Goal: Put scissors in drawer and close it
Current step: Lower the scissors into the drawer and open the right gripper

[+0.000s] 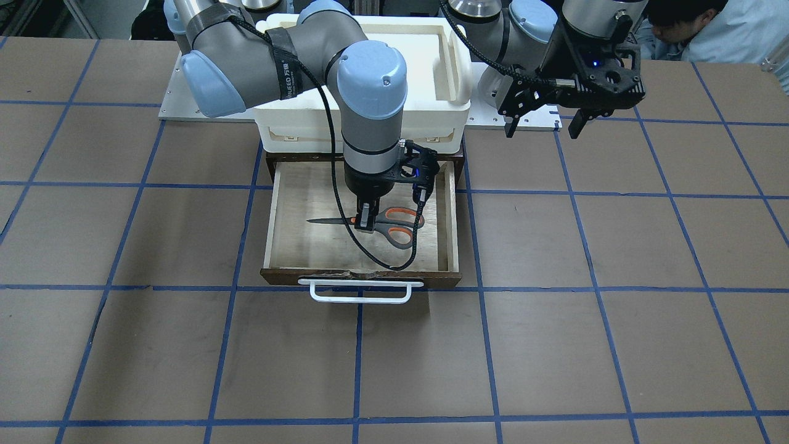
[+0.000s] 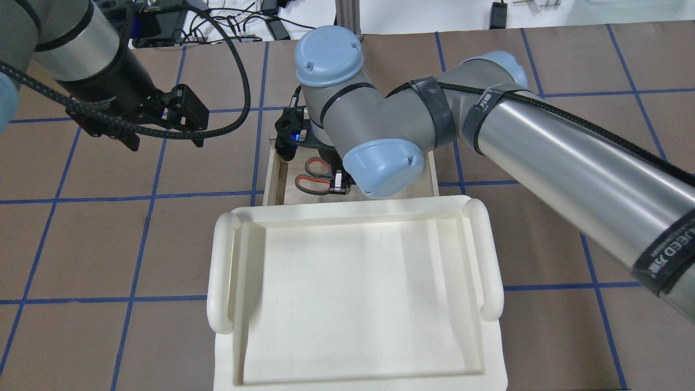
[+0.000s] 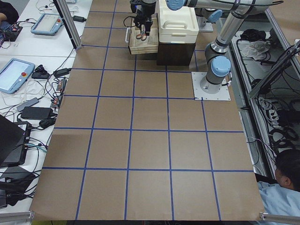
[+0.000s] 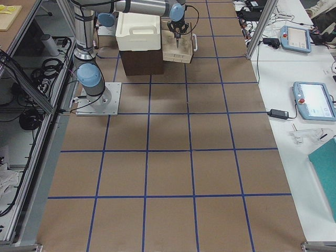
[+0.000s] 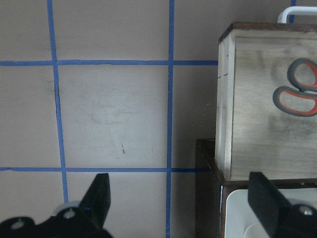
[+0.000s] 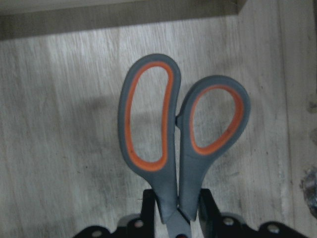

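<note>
Plywood-floored drawer (image 1: 272, 216), seen from the front, stands pulled out toward the lower frame edge, its white handle (image 1: 360, 291) on the dark front. Scissors (image 1: 389, 226) are inside it at mid-floor; whether they rest on the wood or hang just above it cannot be told. Long axis runs left–right across the frame: blade tip toward frame left, orange-lined loops toward frame right. Right gripper (image 1: 365, 223) points straight down, fingers closed on the scissors beside the pivot. Left gripper (image 1: 545, 126), upper right, hangs over the table (image 1: 616, 277), fingers spread, holding nothing. White bin (image 1: 453, 68) sits behind the drawer, top centre.
</note>
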